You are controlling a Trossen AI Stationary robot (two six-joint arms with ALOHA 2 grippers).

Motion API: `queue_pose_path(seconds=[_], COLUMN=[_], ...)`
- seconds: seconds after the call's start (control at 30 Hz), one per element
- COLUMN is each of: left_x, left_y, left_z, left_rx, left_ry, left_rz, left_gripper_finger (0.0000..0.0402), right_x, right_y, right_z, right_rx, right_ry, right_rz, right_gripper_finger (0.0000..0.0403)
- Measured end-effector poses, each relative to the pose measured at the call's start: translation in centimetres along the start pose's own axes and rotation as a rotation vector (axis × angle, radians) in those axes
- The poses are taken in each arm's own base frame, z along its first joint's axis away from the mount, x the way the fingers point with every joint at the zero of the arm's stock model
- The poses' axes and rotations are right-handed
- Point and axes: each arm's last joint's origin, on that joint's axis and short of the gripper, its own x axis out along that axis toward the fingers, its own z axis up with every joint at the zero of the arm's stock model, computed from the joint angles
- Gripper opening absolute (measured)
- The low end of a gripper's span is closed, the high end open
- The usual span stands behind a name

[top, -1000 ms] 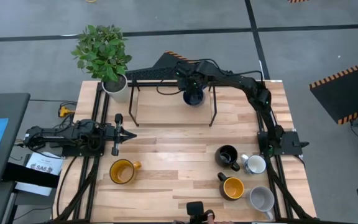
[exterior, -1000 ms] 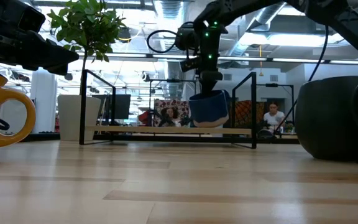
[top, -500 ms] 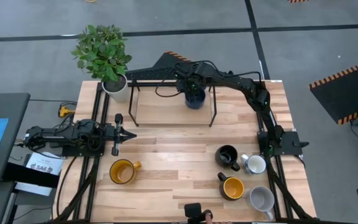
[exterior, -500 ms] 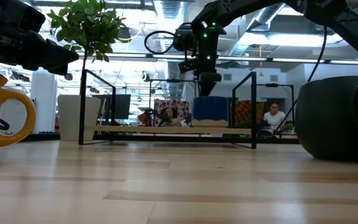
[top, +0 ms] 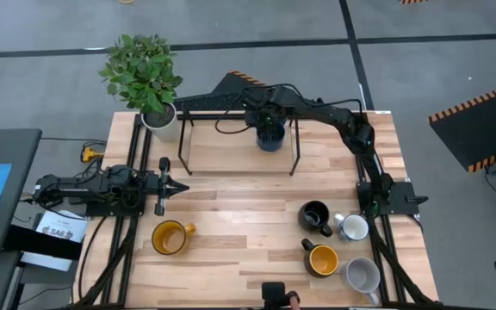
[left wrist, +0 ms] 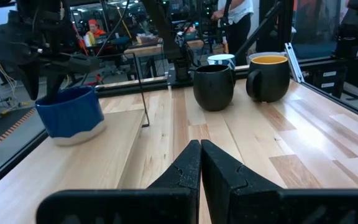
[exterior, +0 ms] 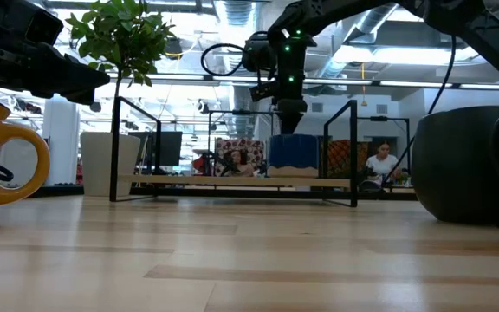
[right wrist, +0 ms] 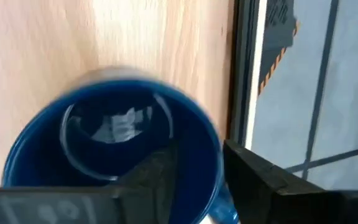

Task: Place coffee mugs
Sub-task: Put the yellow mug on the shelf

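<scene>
My right gripper (right wrist: 197,171) straddles dark blue mug (top: 269,138) rim on raised shelf (top: 222,155), fingers slightly apart; open wider, lift straight up.

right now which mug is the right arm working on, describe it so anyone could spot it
Start at the potted plant on the table's far left corner and follow the low wooden shelf beside it. The dark blue mug stands upright there, the right gripper straddling its rim. It is the only blue mug and the only one on the shelf.
</scene>
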Motion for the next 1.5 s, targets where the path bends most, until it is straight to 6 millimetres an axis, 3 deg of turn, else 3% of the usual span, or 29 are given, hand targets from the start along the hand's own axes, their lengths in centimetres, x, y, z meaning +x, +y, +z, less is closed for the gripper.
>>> queue_pose_path(seconds=[0.17, 0.3, 0.43, 0.57, 0.77, 0.97, 1.1, 1.2, 1.5], left_x=[0.0, 0.0, 0.0, 0.0, 0.0, 0.0, 0.0, 0.0, 0.0], left_y=[0.0, 0.0, 0.0, 0.0, 0.0, 0.0, 0.0, 0.0, 0.0], left_z=[0.0, 0.0, 0.0, 0.0, 0.0, 0.0, 0.0, 0.0, 0.0], left_rx=[0.000, 0.000, 0.000, 0.000, 0.000, 0.000, 0.000, 0.000, 0.000], left_ry=[0.000, -0.001, -0.001, -0.001, 0.000, 0.000, 0.000, 0.000, 0.000], left_rz=[0.000, 0.000, 0.000, 0.000, 0.000, 0.000, 0.000, 0.000, 0.000], left_gripper_finger=[0.0000, 0.0000, 0.0000, 0.0000, 0.0000, 0.0000, 0.0000, 0.0000, 0.0000], right_x=[-1.6, -4.4, -8.0, -12.3, -18.7, -22.7, -23.4, -22.4, -19.6], right_y=[-0.3, -0.9, -2.0, -2.7, -0.5, 2.4, 4.3, 5.8, 10.5], right_z=[0.0, 0.5, -0.5, -2.6, -4.4, -5.8, -7.0, -8.4, -16.2], right_rx=[0.042, 0.137, 0.281, 0.330, 0.263, 0.212, 0.208, 0.253, 0.627], right_ry=[-0.007, -0.110, -0.320, -0.450, -0.618, -0.674, -0.658, -0.656, -0.831], right_rz=[-0.002, 0.031, 0.283, 0.379, 0.386, 0.400, 0.372, 0.355, 0.389], right_gripper_finger=[0.0225, 0.0254, 0.0260, 0.0260, 0.0260, 0.0260, 0.0260, 0.0260, 0.0260])
